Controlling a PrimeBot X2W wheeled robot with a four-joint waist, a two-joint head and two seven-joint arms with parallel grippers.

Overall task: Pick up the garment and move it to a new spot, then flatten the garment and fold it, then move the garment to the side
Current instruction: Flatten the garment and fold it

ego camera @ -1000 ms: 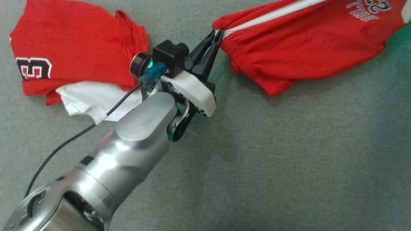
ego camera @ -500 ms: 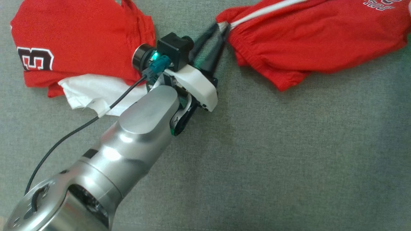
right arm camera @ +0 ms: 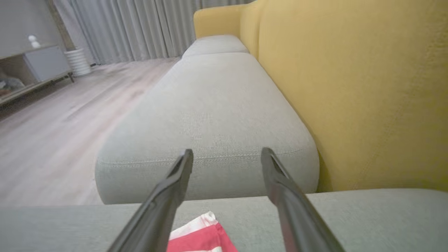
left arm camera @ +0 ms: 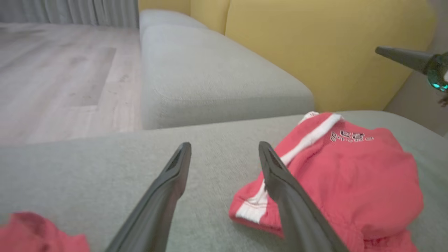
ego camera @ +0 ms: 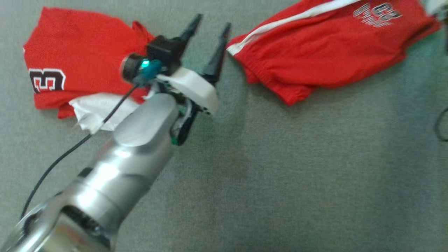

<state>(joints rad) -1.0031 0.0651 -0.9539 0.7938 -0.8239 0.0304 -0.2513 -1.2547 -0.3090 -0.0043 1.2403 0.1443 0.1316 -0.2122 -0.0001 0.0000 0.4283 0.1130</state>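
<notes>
Red shorts on grey cushion, left hand apart, empty, beside them, right hand apart before yellow backrest

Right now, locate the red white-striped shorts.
The red shorts lie upper right in head view on the grey fabric cushion, just right of the open left pincer.

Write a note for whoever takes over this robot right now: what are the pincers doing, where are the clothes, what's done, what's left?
Left pincer: open, empty, just left of the shorts' striped corner.
Right pincer: open, empty, above a striped edge of the shorts.
Shorts: loose and rumpled on the grey seat; a red jersey lies to their left.
Done: shorts set down on the seat.
Left: flatten them, fold them, move them aside.
</notes>
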